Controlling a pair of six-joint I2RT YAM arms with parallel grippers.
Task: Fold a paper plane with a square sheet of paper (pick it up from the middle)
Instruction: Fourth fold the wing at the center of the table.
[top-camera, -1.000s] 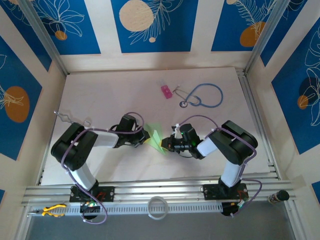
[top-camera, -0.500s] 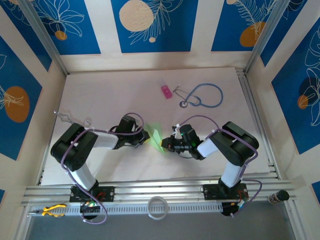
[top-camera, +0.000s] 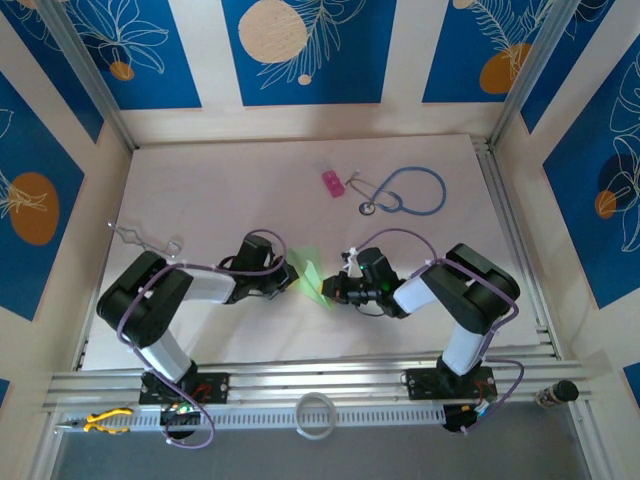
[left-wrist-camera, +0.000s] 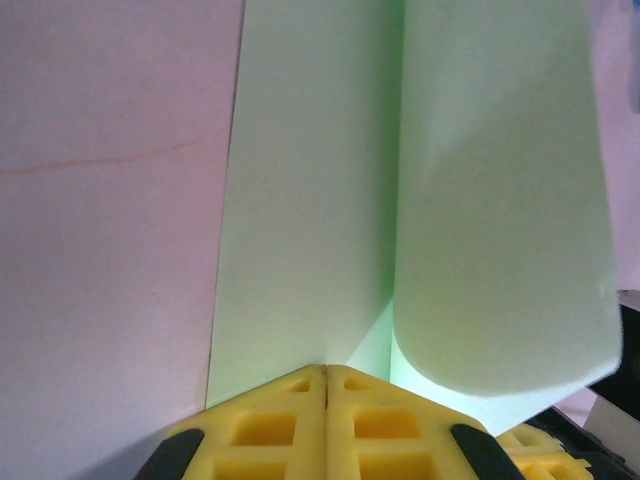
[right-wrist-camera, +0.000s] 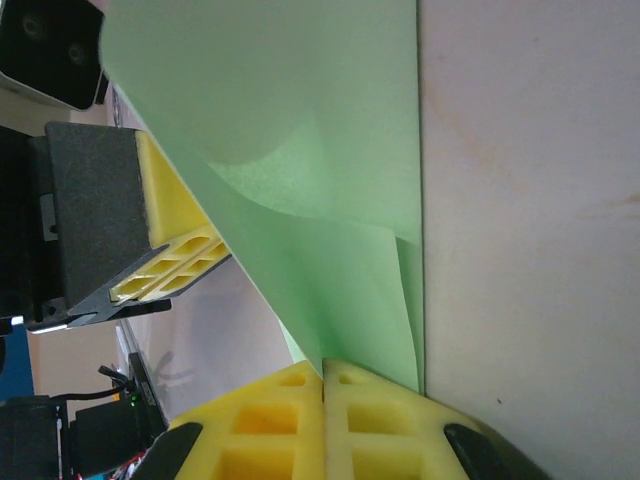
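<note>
The square sheet of paper is light green and lies between both grippers at the middle of the table. It is a creased sheet with a curled flap, not a pointed paper plane. My left gripper is shut on its left edge. In the left wrist view the yellow fingertips meet at the paper, and the flap curls up on the right. My right gripper is shut on the opposite edge. In the right wrist view the sheet rises from the closed tips, with the left gripper's fingers behind it.
A small pink block and a blue stethoscope lie at the back of the table. A bent wire piece sits at the left. A white ring and yellow pliers rest on the front rail.
The left arm's elbow has shifted slightly down and left. The paper and both grippers stay where they were.
</note>
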